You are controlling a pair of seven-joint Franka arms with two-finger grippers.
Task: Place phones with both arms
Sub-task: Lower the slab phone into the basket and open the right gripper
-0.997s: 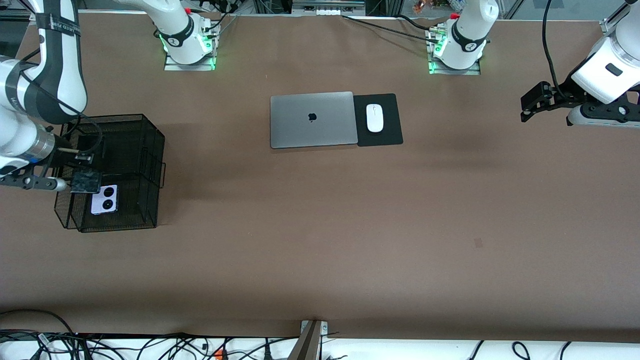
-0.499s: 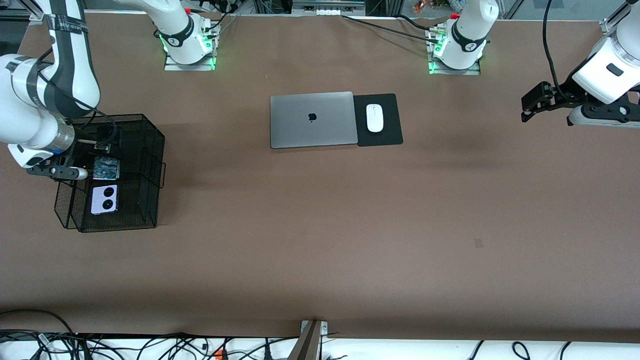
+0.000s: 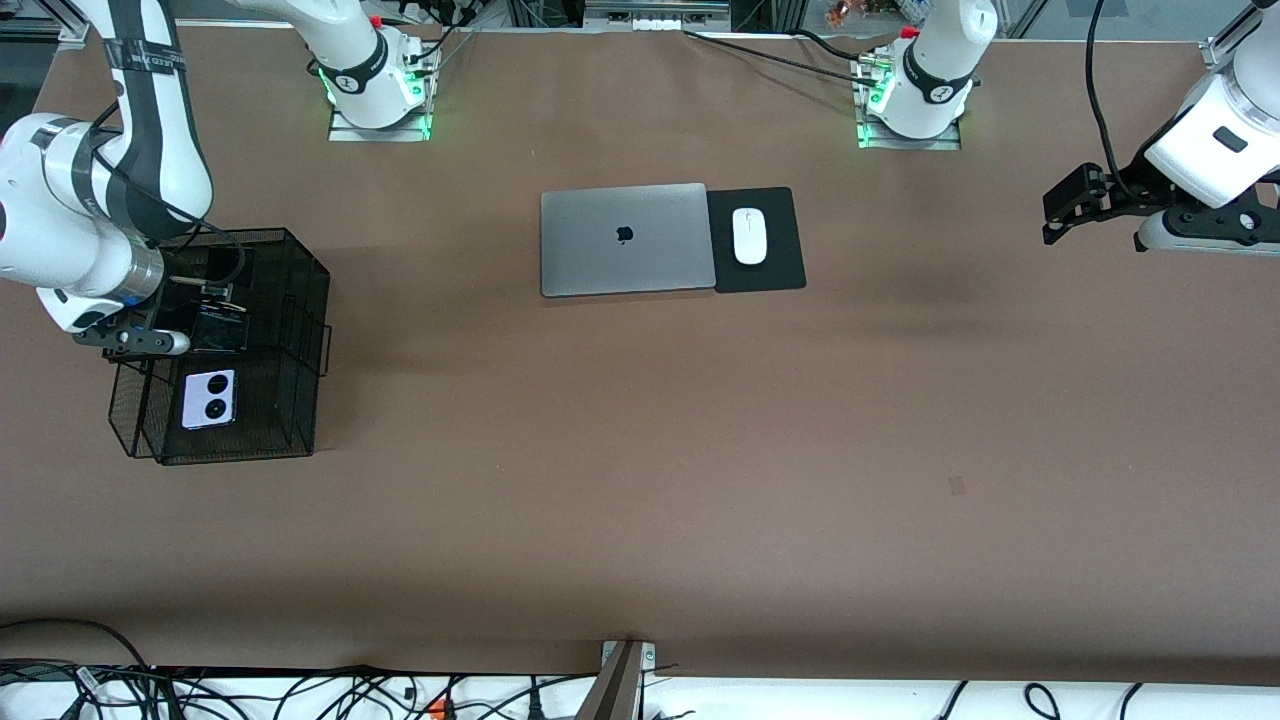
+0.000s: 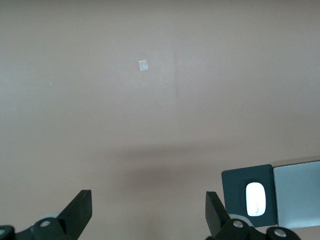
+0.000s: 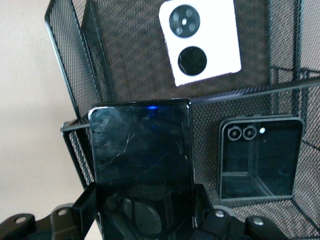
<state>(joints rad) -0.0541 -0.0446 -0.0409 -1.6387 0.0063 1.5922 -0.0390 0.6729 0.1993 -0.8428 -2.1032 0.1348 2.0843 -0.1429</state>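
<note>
The right pincer (image 5: 145,220) pinches the long black phone (image 5: 141,165) by its 2 long edges over the mesh basket (image 3: 300,300), which holds the lilac-white phone (image 3: 209,399) and the folded black phone (image 5: 260,157). The slab looks rigid, glossy, likely slippery and scratch-prone, so edge grip suits it. The left pincer (image 4: 147,220) waits spread above bare tabletop (image 4: 160,100).

Wide brown table (image 3: 640,480), evenly lit from above. Closed grey laptop (image 3: 625,240) mid-table, touching a black mouse pad (image 3: 775,270) with a white mouse (image 3: 749,236). Tangled cables (image 3: 300,695) along the near edge.
</note>
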